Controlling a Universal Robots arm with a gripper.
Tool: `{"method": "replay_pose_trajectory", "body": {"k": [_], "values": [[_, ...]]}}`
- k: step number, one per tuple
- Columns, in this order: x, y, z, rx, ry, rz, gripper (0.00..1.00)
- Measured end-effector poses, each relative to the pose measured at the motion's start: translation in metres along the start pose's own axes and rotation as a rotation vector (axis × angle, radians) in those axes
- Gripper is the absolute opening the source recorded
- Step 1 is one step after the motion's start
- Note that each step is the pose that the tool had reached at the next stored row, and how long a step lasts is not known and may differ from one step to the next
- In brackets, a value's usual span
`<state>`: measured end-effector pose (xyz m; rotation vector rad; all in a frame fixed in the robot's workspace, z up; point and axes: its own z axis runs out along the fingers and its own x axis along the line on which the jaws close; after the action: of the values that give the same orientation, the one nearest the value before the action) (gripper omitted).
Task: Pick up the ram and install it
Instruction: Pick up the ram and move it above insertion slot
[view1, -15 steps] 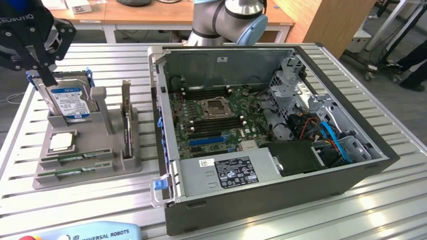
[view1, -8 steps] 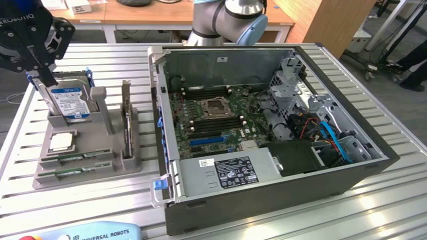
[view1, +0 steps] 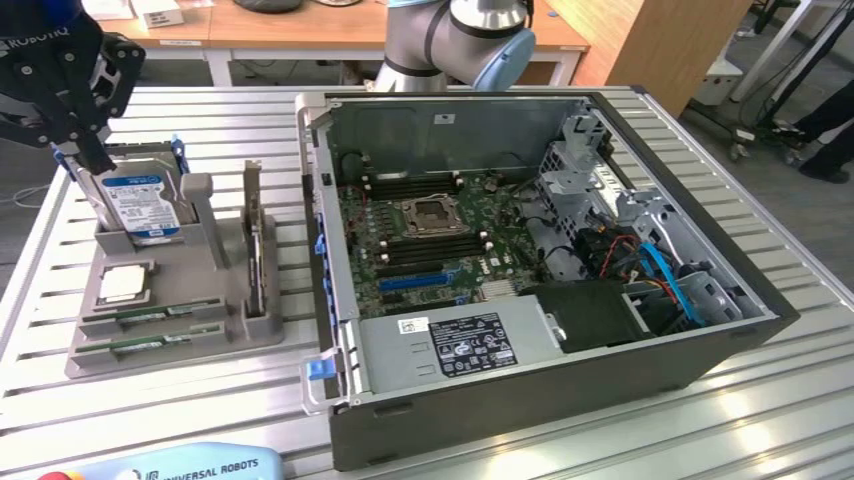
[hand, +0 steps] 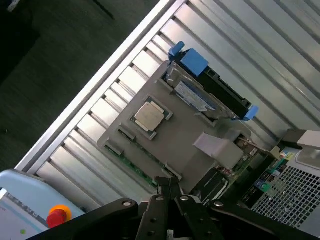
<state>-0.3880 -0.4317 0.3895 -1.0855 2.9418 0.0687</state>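
Two green ram sticks (view1: 151, 316) stand on edge in the front slots of a grey holder (view1: 187, 345), which stands at the exterior view's left of the open computer case. In the wrist view one ram stick (hand: 134, 161) runs along the holder's edge. My black gripper (view1: 94, 160) hangs high above the holder, nearer the ram than the hard drive (view1: 140, 205). Its fingers (hand: 165, 187) meet with nothing between them. On the motherboard, black ram slots (view1: 424, 245) flank the processor socket (view1: 434, 212).
The open computer case (view1: 747, 330) takes up the middle and right of the slatted metal table (view1: 747, 420). A silver processor chip (view1: 123, 283) sits on the holder. A teach pendant (view1: 174, 465) with a red stop button (hand: 56, 216) lies at the table's front edge.
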Motion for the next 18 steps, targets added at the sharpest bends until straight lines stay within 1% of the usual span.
{"method": "replay_pose_trajectory", "body": {"k": [4, 18], "values": [[0.0000, 0.0000, 0.0001, -0.0003, 0.0039, -0.072, 0.10], [0.0000, 0.0000, 0.0004, -0.0047, 0.0136, -0.316, 0.10]]}}
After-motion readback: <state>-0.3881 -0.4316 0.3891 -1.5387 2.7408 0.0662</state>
